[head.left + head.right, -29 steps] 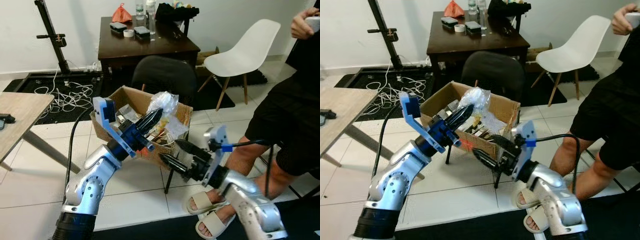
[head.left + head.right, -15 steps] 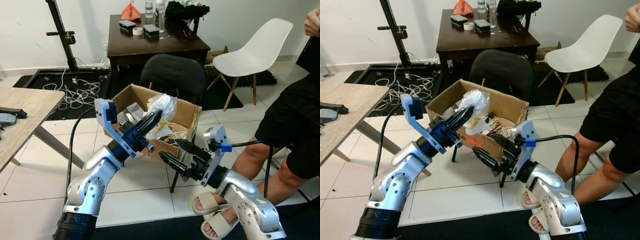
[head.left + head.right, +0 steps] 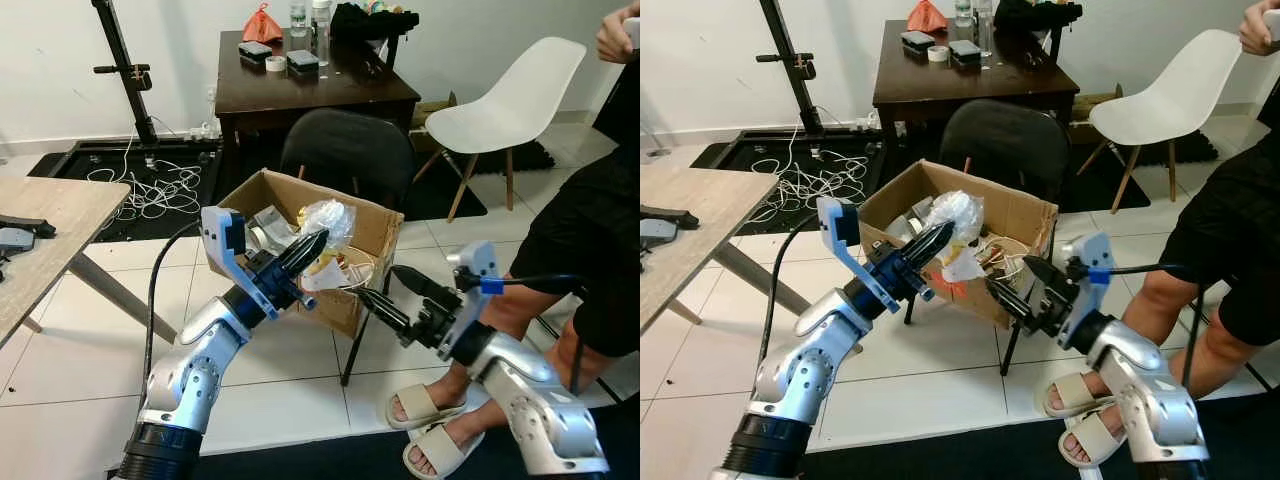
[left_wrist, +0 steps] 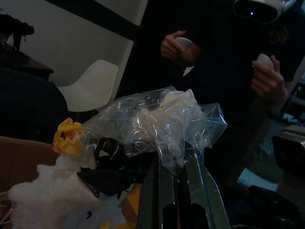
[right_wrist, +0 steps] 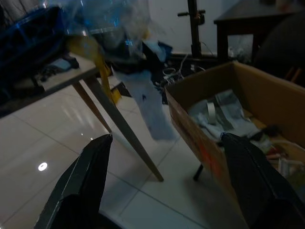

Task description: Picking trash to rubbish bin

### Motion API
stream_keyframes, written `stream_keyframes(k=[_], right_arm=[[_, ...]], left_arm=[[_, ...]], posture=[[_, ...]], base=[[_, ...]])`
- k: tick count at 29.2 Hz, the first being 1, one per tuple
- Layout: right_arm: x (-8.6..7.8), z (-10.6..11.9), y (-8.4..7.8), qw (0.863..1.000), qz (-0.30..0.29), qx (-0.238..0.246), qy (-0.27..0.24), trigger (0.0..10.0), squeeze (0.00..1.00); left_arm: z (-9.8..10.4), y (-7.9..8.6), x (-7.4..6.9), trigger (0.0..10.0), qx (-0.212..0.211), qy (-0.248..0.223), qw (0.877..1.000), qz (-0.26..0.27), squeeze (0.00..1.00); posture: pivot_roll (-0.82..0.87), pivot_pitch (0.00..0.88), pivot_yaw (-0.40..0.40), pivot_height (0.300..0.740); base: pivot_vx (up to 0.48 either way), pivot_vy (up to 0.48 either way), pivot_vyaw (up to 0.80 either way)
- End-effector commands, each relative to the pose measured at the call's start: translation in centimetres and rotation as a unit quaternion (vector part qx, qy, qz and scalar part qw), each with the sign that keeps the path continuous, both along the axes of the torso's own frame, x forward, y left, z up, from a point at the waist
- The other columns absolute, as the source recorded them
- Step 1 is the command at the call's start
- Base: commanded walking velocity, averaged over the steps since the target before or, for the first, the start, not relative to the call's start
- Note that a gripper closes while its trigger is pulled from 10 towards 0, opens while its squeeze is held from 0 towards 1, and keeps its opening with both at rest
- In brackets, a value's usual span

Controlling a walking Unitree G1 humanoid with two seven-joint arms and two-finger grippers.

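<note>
tiled floor | left gripper clamped on plastic bag over cardboard box | right gripper spread wide, empty

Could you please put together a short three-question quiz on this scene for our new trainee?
1. True or false: the left gripper is shut on the crumpled clear plastic bag.
2. Where is that bag held? A) over the open brown cardboard box B) on the light wooden table C) on the white plastic chair
3. Fill in: the right gripper has its fingers ____ and nothing between them.

Key
1. True; the left wrist view shows the fingers closed on the plastic.
2. A; the box, already holding mixed trash, sits just beyond the gripper.
3. open; it is just outside the box's near corner.
</note>
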State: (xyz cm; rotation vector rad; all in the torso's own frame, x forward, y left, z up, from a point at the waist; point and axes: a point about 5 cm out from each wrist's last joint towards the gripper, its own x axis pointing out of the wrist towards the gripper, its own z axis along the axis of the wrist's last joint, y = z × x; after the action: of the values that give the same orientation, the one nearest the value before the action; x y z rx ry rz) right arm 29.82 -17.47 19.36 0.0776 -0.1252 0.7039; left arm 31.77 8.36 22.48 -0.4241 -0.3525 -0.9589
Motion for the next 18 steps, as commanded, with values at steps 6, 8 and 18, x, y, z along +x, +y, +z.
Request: stream_keyframes(k=[6, 8, 18], right_arm=[[-0.63, -0.14, -0.21, 1.0, 0.014, -0.005, 0.001, 10.0, 0.0], [-0.69, -0.16, -0.2, 1.0, 0.015, -0.006, 0.002, 10.0, 0.0], [-0.82, -0.29, -0.01, 1.0, 0.024, -0.005, 0.004, 10.0, 0.0]], left_arm=[[-0.36, -0.85, 0.07, 10.0, 0.008, -0.003, 1.0, -0.005, 0.0], [-0.36, -0.87, 0.07, 10.0, 0.009, -0.004, 1.0, -0.005, 0.0], [-0.22, -1.05, 0.08, 10.0, 0.01, -0.01, 1.0, -0.005, 0.0]], posture=[[-0.22, 0.161, 0.077, 0.74], [-0.22, 0.162, 0.078, 0.74], [-0.22, 0.162, 0.079, 0.74]], base=[[0.27, 0.0, 0.0], [0.285, 0.0, 0.0], [0.294, 0.0, 0.0]])
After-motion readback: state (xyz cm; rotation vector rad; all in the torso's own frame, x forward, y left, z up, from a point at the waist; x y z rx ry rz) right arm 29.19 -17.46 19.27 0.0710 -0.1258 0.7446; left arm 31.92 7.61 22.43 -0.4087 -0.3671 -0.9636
